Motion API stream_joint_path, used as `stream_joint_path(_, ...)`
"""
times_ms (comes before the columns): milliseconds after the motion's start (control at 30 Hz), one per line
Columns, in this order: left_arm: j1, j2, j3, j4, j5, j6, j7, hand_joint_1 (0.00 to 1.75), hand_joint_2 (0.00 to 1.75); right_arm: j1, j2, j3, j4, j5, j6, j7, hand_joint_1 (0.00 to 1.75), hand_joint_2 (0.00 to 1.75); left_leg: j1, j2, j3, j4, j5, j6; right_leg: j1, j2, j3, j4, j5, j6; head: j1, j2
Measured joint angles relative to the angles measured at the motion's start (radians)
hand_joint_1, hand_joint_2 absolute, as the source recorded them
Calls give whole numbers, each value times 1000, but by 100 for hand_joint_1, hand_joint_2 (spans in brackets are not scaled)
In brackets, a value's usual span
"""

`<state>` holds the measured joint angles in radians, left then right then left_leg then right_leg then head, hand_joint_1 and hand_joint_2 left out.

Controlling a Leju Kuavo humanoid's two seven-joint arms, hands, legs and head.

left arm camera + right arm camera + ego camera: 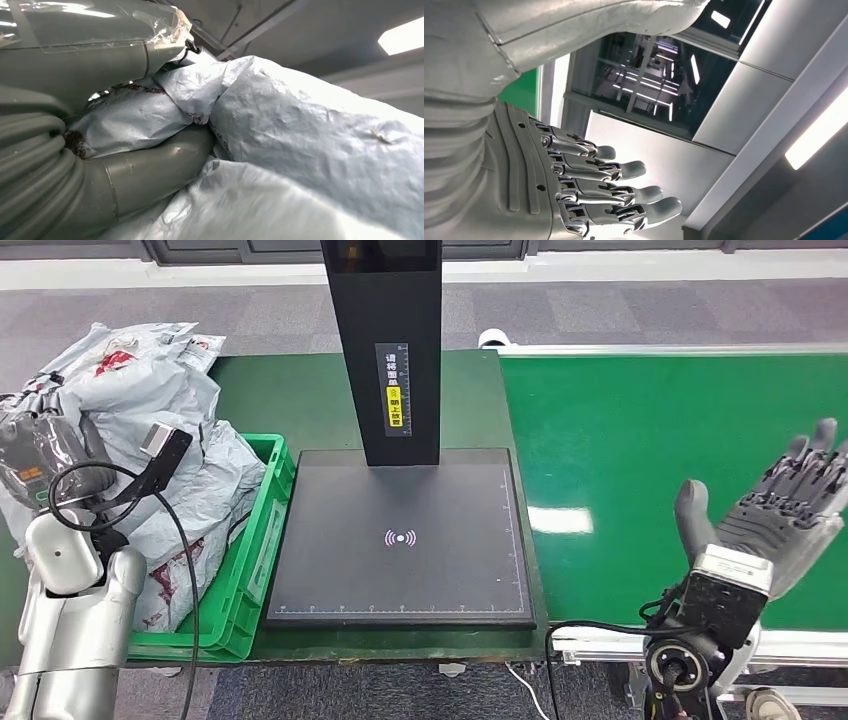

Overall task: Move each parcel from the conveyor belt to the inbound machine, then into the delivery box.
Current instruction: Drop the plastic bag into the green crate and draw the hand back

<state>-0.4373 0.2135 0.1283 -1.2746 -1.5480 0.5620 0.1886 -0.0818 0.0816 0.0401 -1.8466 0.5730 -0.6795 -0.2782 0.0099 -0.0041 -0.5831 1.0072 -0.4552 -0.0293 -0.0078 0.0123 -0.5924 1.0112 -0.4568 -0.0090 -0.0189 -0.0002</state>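
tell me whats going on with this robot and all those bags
A silver humanoid robot is sorting parcels. Its left hand is turned upward at the grey plastic mailer bags heaped in the green plastic crate, with one between its thumb and fingers; whether it grips it is unclear. Its right hand is raised open and empty above the green conveyor belt, which carries no parcel in view. The black scanner platform between them is bare.

1 green plastic crate (262, 540), a heap of grey plastic mailer bags (150, 390) too jumbled to count, 1 black scanning machine (400, 530), 1 green conveyor belt (650, 440).
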Motion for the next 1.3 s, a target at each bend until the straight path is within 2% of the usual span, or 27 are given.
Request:
stream_joint_path(100, 18, 48, -7, 41, -16, -54, 127, 175, 175, 0, -1, 0, -5, 6, 9, 3, 0, 175, 0, 0, 0, 0, 0, 0, 0, 0, -1, 0, 0, 0, 0, 0)
stream_joint_path(200, 22, 105, -61, 75, -20, -102, 253, 174, 175, -3, -3, 0, -7, 7, 18, 5, 0, 175, 0, 0, 0, 0, 0, 0, 0, 1, -1, 0, 0, 0, 0, 0)
stream_joint_path(333, 20, 148, -128, 118, -21, -155, 297, 1, 175, -9, -3, 0, -7, 11, 28, 5, 0, 175, -1, 0, 0, 0, 0, 0, 0, 0, -1, 0, 0, 0, 0, 0)
stream_joint_path(433, 12, 152, -148, 152, -15, -220, 258, 0, 175, -11, -3, 0, -7, 11, 31, 5, 0, 175, -1, 0, 0, 0, 0, 0, 0, 0, -1, 0, 0, 0, 0, 0)
stream_joint_path(533, -4, 133, -142, 198, -9, -305, 145, 0, 175, -16, -4, 0, -7, 6, 38, 2, 0, 175, -1, 0, 0, 0, 0, 0, -1, 0, -1, 0, 0, 0, 0, 0)
stream_joint_path(733, -32, 75, -105, 258, 11, -338, 9, 0, 175, -25, -4, 0, -6, 3, 47, -2, 0, 175, -1, 0, 0, 0, 0, 0, 0, -1, -1, 0, 1, -1, 0, 0)
stream_joint_path(933, -52, 19, -92, 262, 145, -377, -143, 0, 175, -25, -4, 0, -6, 1, 45, -8, 0, 175, -1, -1, 0, 0, 0, 0, 0, -1, 0, 0, 1, -1, 0, 0)
stream_joint_path(1067, -60, -5, -92, 259, 200, -421, -181, 0, 175, -26, -4, 0, -6, -4, 47, -14, 0, 175, -1, 0, 0, 0, 0, 0, -1, -1, 0, 0, 1, -1, 0, 0)
stream_joint_path(1300, -65, -22, -93, 258, 217, -434, -185, 0, 175, -28, -4, 0, -6, -6, 47, -16, 0, 175, -1, -1, 0, 0, 0, 0, 0, -2, 0, 0, 1, -1, 0, 0)
